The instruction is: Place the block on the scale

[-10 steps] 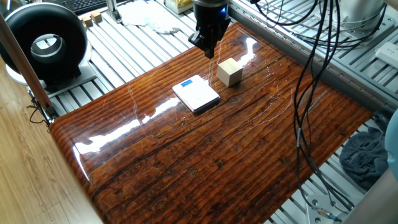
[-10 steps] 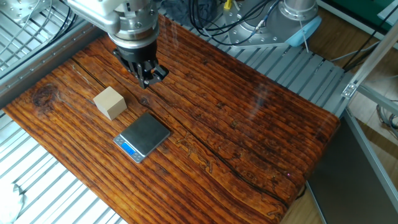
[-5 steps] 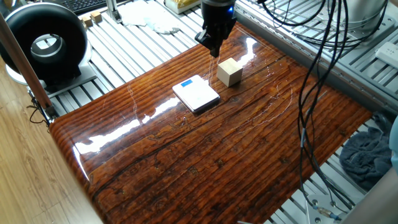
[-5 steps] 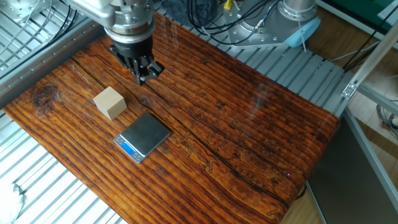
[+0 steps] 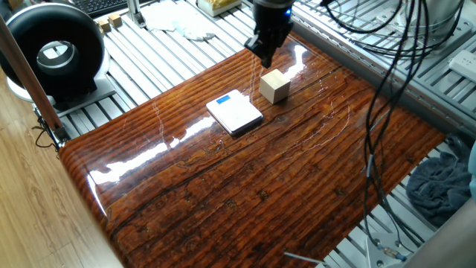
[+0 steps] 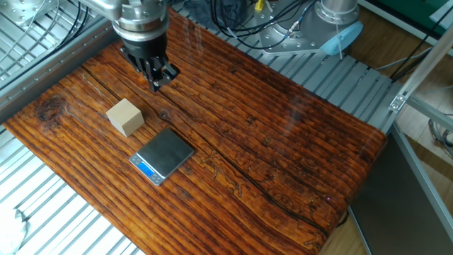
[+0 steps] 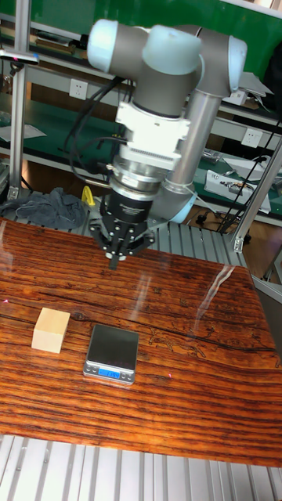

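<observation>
Since a second ago the end effector (image 5: 265, 58) has drifted toward the far edge, hanging above and behind the block (image 5: 274, 86), its fingers pressed together. That block sits on the wooden surface (image 5: 282, 186) just beside the scale (image 5: 234, 112), not touching it.

Glossy, dark-grained wooden bench (image 5: 282, 186) resting on a ribbed grey metal frame (image 5: 178, 56), with bright glare across the varnish. Pale wood-plank floor (image 5: 30, 216) at one side. A black ring-shaped device (image 5: 52, 52) stands on the frame. Black cables (image 5: 379, 82) hang overhead; a grey cloth (image 5: 439, 186) lies crumpled beside the bench. Green panels (image 7: 63, 78) and metal shelving stand behind.
</observation>
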`<state>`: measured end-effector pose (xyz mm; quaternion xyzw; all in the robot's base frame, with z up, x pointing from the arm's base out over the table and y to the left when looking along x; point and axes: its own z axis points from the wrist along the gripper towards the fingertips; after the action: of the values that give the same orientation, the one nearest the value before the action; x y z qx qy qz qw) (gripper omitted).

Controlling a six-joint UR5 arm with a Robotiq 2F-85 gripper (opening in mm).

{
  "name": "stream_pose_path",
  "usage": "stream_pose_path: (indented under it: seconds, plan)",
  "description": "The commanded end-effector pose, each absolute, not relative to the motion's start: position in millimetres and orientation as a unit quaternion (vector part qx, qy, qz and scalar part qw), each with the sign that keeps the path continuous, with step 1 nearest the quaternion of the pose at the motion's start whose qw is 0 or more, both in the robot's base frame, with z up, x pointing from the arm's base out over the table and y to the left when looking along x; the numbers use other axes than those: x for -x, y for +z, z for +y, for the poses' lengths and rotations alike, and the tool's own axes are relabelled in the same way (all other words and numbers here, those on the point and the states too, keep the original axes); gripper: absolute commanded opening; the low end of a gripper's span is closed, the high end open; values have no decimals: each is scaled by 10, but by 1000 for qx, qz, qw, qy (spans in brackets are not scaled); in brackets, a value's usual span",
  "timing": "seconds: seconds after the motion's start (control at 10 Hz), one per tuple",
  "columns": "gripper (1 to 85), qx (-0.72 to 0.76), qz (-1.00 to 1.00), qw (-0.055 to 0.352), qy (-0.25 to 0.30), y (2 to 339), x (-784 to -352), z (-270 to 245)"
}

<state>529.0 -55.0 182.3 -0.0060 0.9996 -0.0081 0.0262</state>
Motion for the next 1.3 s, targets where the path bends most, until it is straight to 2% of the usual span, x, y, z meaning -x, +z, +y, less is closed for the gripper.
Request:
stream_pose_path:
  seconds: [0.0, 0.3, 0.5, 0.7, 1.2]
  plan:
    - [197, -31, 999, 38, 1, 1752, -5229, -704]
    - [387, -48, 998, 40, 22, 1728, -5180, -668]
    - [680, -19, 998, 49, 36, 1721, -5192, -618]
    - [850, -4, 997, 59, 43, 1730, -5239, -579]
    - [850, 2, 999, 43, 13, 1713, -5155, -729]
